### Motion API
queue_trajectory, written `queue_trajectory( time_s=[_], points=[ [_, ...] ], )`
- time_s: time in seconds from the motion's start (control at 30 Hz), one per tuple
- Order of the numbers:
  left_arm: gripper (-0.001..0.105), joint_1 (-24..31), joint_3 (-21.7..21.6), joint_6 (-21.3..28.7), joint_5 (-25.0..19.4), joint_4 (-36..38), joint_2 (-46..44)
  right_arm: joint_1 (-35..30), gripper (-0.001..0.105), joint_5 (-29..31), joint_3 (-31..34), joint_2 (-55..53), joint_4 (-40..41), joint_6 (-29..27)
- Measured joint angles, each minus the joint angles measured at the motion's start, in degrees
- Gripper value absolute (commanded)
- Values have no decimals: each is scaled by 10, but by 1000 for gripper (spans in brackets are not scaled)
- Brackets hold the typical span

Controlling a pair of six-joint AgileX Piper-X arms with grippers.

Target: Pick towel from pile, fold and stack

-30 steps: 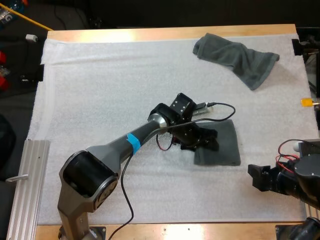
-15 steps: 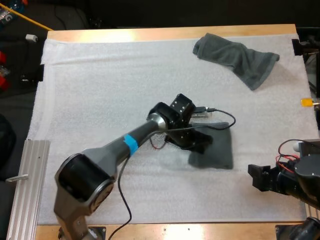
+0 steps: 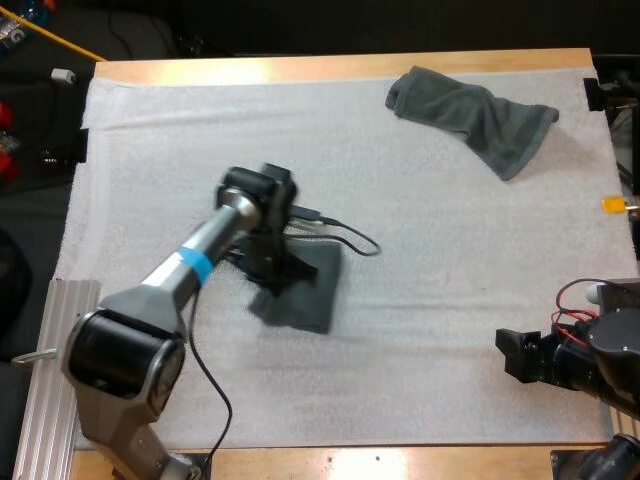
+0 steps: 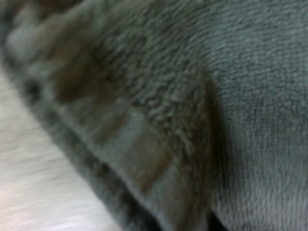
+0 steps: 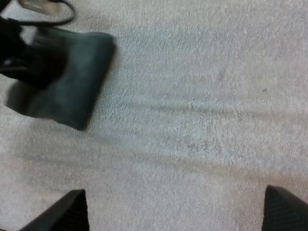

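Right gripper [image 5: 177, 208], nearest us at the mat's [image 3: 450, 300] right edge: released, its two black fingers wide apart over bare mat and touching nothing. Its arm is cut off by the high view's edge.

Left gripper [image 3: 274, 276], mid-mat: closed on the folded towel, holding it. It sits on the left edge of the folded towel [image 3: 312, 292], dark against dark, so where tool ends and cloth begins is hard to make out. The left wrist view has towel pile and a hem band pressed close, with mat at the edge. The folded towel lies flat, left of centre, well apart from the right gripper.

Crumpled towel [image 3: 475, 115]: far right corner of the mat, near the table's [image 3: 350, 68] far edge, clear of both grippers.
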Motion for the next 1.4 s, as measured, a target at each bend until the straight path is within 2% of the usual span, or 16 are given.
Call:
queue_trajectory(
  time_s=[0.13,0.43,0.7,0.87,0.9,1.0,1.13,1.17,1.23,1.4],
  points=[
    [0,56,0,15,-22,2,-16,0,71,0,0,0,0,0],
    [0,180,0,64,-110,2,-29,0,71,0,0,0,0,0],
    [0,264,0,96,-126,-14,-29,0,71,0,0,0,0,0],
    [1,282,0,102,-126,-19,-29,0,71,0,0,0,0,0],
    [3,282,0,108,-126,-22,-29,0,71,0,0,0,0,0],
    [20,282,0,114,-126,-29,-29,0,71,0,0,0,0,0],
    [58,282,0,118,-131,-31,-29,0,71,0,0,0,0,0],
    [64,282,0,119,-136,-33,-29,0,71,0,0,0,0,0],
    [69,282,0,121,-142,-33,-29,0,71,0,0,0,0,0],
    [69,282,0,120,-148,-38,-50,0,71,0,0,0,0,0]
  ],
)
